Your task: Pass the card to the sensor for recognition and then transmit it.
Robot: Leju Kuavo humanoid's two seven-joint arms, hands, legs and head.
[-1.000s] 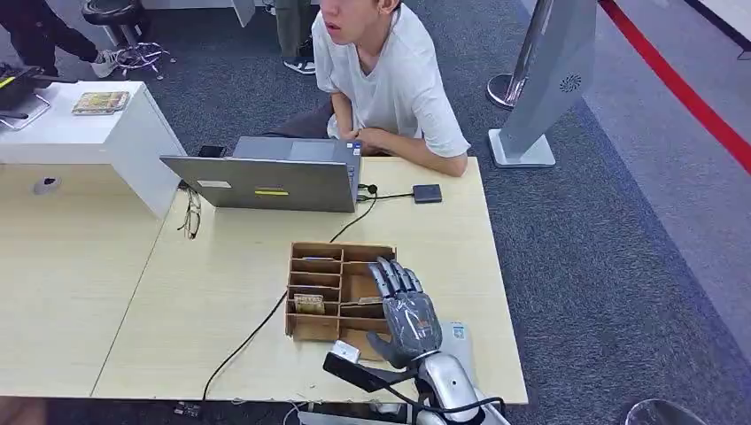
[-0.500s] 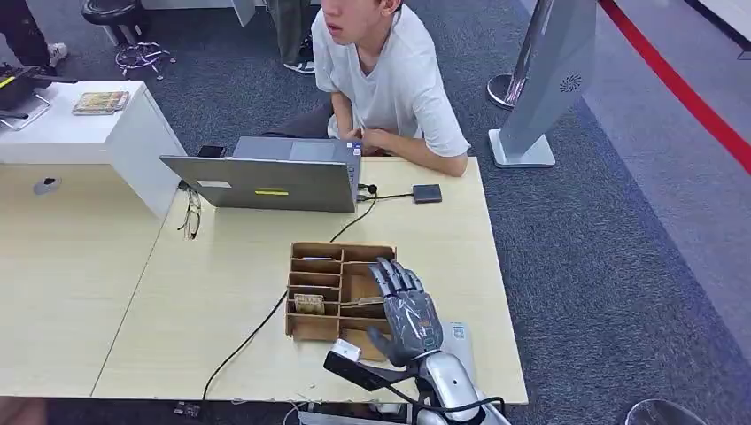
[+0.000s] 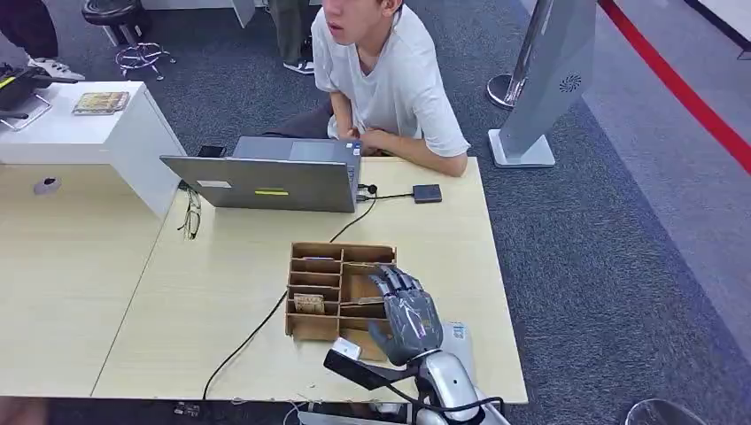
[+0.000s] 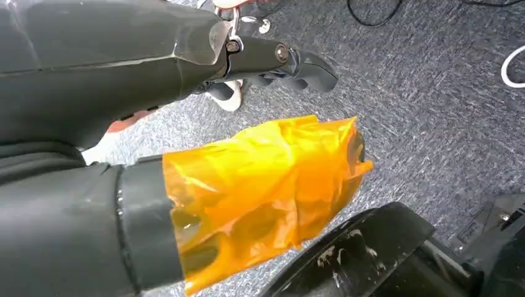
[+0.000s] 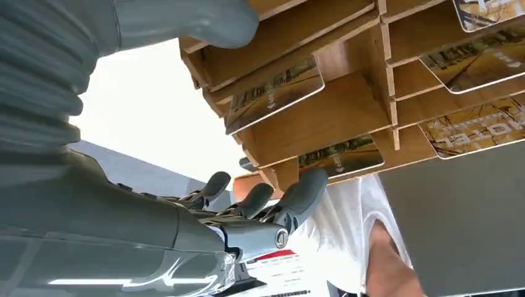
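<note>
While empty, right hand (image 3: 407, 314) spreads fingers over card rack (image 3: 319, 266)

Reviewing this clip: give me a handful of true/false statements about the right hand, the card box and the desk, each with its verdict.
1. The right hand hovers over the wooden card box with its fingers spread, holding nothing. True.
2. Cards lie in several compartments of the box. True.
3. The laptop is folded shut. False: it stands open, its lid's back toward the robot.
4. A pair of glasses lies on the table left of the laptop. True.
5. The person behind the table is holding a card out to the robot. False: their arms rest at the table's far edge, behind the laptop.
</note>
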